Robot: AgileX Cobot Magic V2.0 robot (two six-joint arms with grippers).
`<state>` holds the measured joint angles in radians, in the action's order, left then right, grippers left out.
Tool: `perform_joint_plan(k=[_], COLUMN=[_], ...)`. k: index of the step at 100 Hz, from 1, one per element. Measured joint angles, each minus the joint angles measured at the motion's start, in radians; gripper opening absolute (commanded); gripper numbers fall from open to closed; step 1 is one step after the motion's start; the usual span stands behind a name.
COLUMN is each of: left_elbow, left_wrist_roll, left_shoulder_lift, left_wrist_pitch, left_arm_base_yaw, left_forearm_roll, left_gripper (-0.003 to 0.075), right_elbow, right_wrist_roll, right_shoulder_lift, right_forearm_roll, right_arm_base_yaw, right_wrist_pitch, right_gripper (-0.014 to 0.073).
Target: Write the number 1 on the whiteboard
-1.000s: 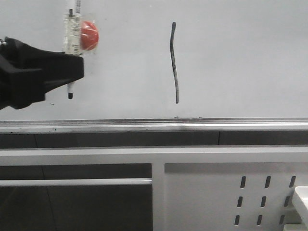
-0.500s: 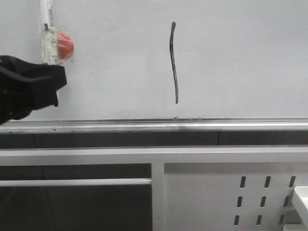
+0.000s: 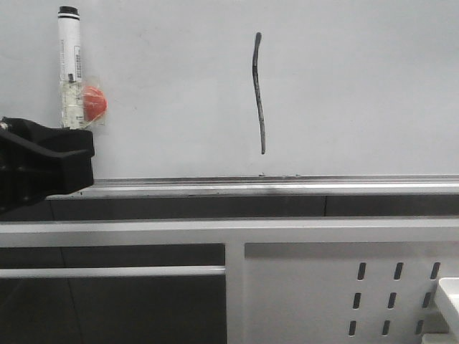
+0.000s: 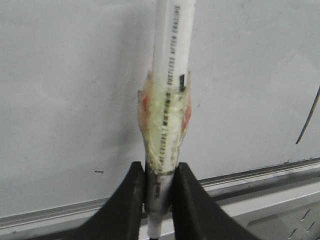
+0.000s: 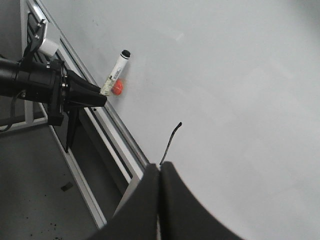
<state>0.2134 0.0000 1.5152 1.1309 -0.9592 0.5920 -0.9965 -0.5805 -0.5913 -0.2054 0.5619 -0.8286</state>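
The number 1 [image 3: 259,93] is a thin wavy black stroke on the whiteboard [image 3: 358,86], above its silver ledge [image 3: 287,185]. My left gripper [image 3: 70,143] is at the far left, well left of the stroke, just above the ledge. It is shut on the white marker pen [image 3: 69,64], which stands upright with a red ball [image 3: 94,102] taped on. In the left wrist view the fingers [image 4: 132,190] clamp the pen [image 4: 167,100] near its tip. The stroke [image 4: 307,120] shows at the right edge. My right gripper [image 5: 160,167] is shut and empty, back from the board, out of the front view.
A white perforated metal panel with slots [image 3: 394,294] stands below the ledge at the right. White frame bars [image 3: 115,271] cross dark openings at the lower left. The right wrist view shows the left arm [image 5: 30,82] holding the pen [image 5: 115,75] beside the board's frame.
My left gripper has moved left and then down with the pen, away from the stroke. The pen's cap end now shows in full. The stroke is unchanged.
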Motion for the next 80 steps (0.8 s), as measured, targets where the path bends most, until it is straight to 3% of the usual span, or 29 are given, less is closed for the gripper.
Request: perform_joint_plan(k=[25, 80], left_elbow=[0.000, 0.016], left_wrist_roll=[0.000, 0.000], left_shoulder_lift=[0.000, 0.031], left_wrist_pitch=[0.001, 0.010], left_arm_base_yaw=[-0.001, 0.041], left_forearm_roll=[0.078, 0.042], left_gripper=[-0.0020, -0.0019], right_elbow=[0.000, 0.000], right_wrist_roll=[0.000, 0.000], right_shoulder_lift=[0.000, 0.000], right_forearm_roll=[0.004, 0.011], right_arm_base_yaw=[0.000, 0.000], right_wrist_pitch=[0.009, 0.013], right_gripper=[-0.0069, -0.0069])
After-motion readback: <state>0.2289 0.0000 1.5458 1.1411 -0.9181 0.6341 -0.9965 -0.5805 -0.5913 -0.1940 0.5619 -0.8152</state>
